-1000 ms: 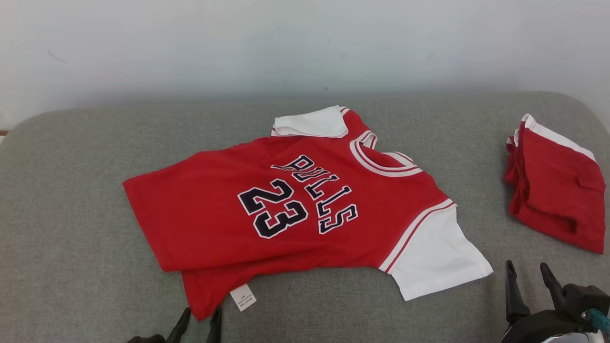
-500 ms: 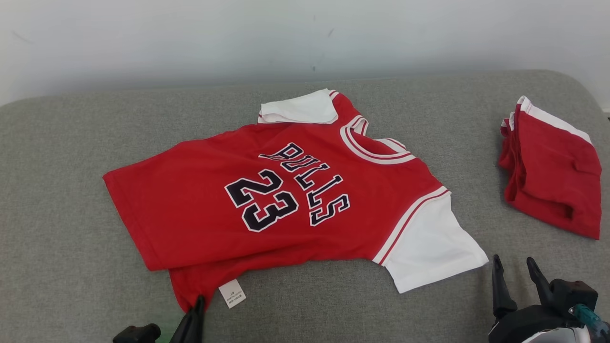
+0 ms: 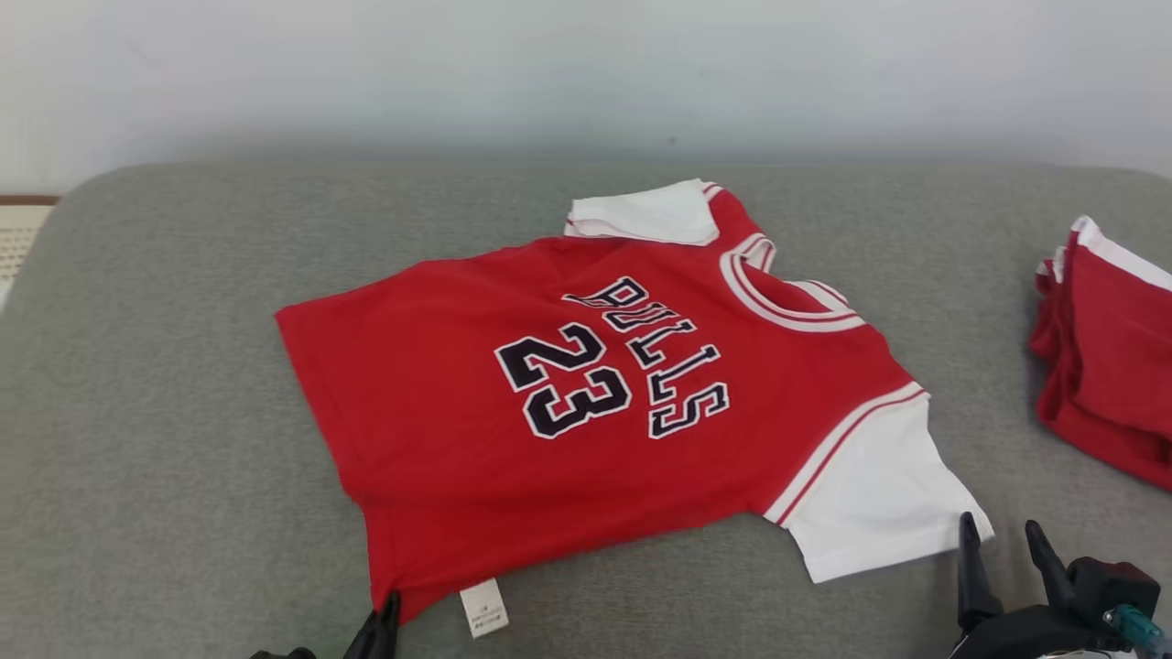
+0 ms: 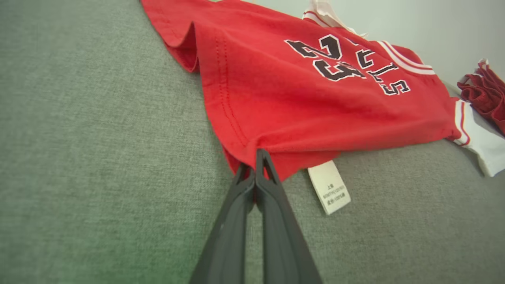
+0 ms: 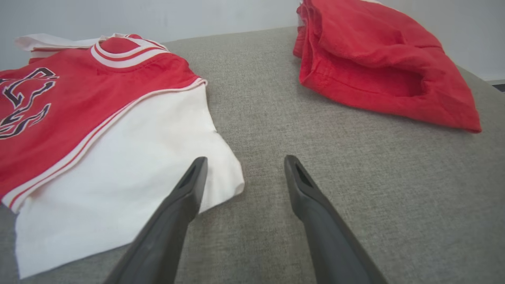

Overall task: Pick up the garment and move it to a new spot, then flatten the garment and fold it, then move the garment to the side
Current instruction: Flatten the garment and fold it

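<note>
Currently: red jersey [image 3: 513, 430] is lying front-up on grey cushion [image 3: 165, 366]; left gripper [image 4: 254, 157] is pinching its hem corner; right gripper [image 5: 244, 163] is standing agape by white sleeve [image 5: 130, 165]. Advisably pulling low and evenly, avoiding bunching.

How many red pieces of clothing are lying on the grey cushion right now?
2. The Bulls jersey lies spread in the middle. A folded red garment sits apart on the robot's right; its layers may hide another piece.
</note>
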{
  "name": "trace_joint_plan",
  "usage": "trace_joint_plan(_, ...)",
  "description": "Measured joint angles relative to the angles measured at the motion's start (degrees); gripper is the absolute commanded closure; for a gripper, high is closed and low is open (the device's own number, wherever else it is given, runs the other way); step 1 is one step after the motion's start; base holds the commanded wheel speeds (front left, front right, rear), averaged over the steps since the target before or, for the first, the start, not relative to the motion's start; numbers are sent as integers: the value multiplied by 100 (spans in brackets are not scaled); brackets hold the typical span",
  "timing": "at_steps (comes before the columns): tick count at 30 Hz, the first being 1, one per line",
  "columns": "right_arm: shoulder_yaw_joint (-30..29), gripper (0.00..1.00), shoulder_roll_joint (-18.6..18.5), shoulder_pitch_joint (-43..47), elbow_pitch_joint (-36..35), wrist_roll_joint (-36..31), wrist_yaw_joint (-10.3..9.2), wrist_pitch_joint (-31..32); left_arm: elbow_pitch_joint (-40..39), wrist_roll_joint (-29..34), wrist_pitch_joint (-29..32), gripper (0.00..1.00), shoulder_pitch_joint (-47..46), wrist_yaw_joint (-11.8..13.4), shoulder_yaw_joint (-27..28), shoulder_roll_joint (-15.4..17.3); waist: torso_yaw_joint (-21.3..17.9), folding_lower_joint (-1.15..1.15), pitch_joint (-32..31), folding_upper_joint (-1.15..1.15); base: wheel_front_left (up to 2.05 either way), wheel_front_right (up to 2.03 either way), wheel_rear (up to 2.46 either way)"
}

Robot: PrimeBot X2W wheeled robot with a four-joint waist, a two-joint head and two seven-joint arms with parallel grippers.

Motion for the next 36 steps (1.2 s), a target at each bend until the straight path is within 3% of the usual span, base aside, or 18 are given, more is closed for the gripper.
trace_joint_plan(2,13,0,29,4,26,-2,0,1,-15,24,0,100,25,-5,31,1,108,0,-29,0,0,0,0)
trace_joint_plan(3,14,0,43,0,31,-3,0,0,-32,60,1,93,26,-8,36,2,158,0,-42,0,0,0,0)
trace_joint_plan(4,19,0,55,-2,46,-2,0,0,-27,97,0,57,27,-30,38,1,208,0,-57,0,0,0,0)
trace_joint_plan(5,43,0,65,-2,59,-3,0,0,-16,102,0,0,30,-33,48,-2,251,0,-71,0,0,0,0)
trace_joint_plan(16,102,0,94,8,52,-1,0,0,98,198,1,0,169,-35,254,2,325,0,-326,0,0,0,0)
trace_joint_plan(30,19,0,226,391,-230,-154,0,0,-205,260,0,0,508,257,163,1,117,0,-688,-1,0,0,0)
trace_joint_plan(36,-56,0,252,480,-241,-207,0,0,-333,271,0,0,594,267,99,1,89,0,-689,-1,0,0,0)
